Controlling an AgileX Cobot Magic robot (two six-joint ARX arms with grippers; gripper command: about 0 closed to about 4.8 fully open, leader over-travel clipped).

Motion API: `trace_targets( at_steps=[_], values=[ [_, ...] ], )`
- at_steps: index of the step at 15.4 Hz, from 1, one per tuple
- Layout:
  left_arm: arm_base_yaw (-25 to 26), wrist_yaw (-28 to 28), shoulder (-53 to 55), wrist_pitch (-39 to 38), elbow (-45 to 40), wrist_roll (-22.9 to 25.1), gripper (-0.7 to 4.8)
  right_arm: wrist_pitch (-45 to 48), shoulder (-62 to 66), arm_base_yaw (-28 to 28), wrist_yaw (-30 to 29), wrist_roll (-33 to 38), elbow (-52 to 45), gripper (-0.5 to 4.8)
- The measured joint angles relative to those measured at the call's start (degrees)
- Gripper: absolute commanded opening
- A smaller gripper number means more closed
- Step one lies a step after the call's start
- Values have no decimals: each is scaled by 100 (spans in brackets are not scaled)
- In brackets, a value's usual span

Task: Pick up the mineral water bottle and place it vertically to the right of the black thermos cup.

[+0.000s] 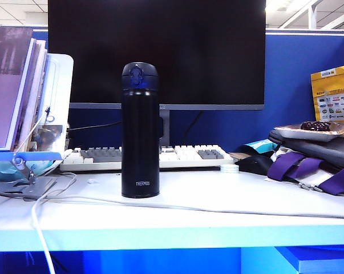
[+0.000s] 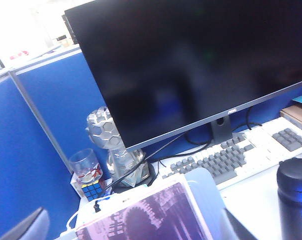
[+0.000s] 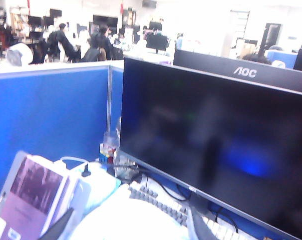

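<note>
across the back of the desk the dark monitor (image 1: 154, 51) fills most of every view, which suggests both wrist cameras are raised and looking outward rather than down at a work spot. below it the white desk (image 1: 246, 191) has a bare strip to the right of the flask, bounded by a bag with purple straps (image 1: 308, 168); that strip is likely where the bottle belongs. the keyboard (image 1: 183, 155) sits behind, out of the way.

the black thermos cup (image 1: 140, 131) stands upright near the middle of the desk, apart from everything else, so it serves as a clean landmark.

neither arm shows in the exterior view. the left gripper (image 2: 130, 231) appears only in its own wrist view, above the books at the left end of the desk, as two finger (image 2: 28, 225) edges set wide apart with nothing between them: released and empty. the right gripper (image 3: 128, 227) also shows only finger edges; a pale blurred mass (image 3: 125, 217) lies between them, and i cannot tell whether it is clenched on anything.

a thin white cable (image 1: 103, 200) crosses the desk in front of the flask and could tip a bottle set on it.

the mineral water bottle cannot be made out for certain in any view; the pale mass may be it.
</note>
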Motion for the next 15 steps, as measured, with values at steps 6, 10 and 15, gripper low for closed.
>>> trace_targets(
  at_steps=[6,10,15],
  values=[
    [0,4,2,2,0,0,479,-125,402,4,-13,-39,-107,103],
    [0,7,2,2,0,0,479,234,413,9,-11,-70,-697,103],
    [0,4,2,0,0,-2,479,2439,140,9,-131,190,-3032,103]
  ],
)
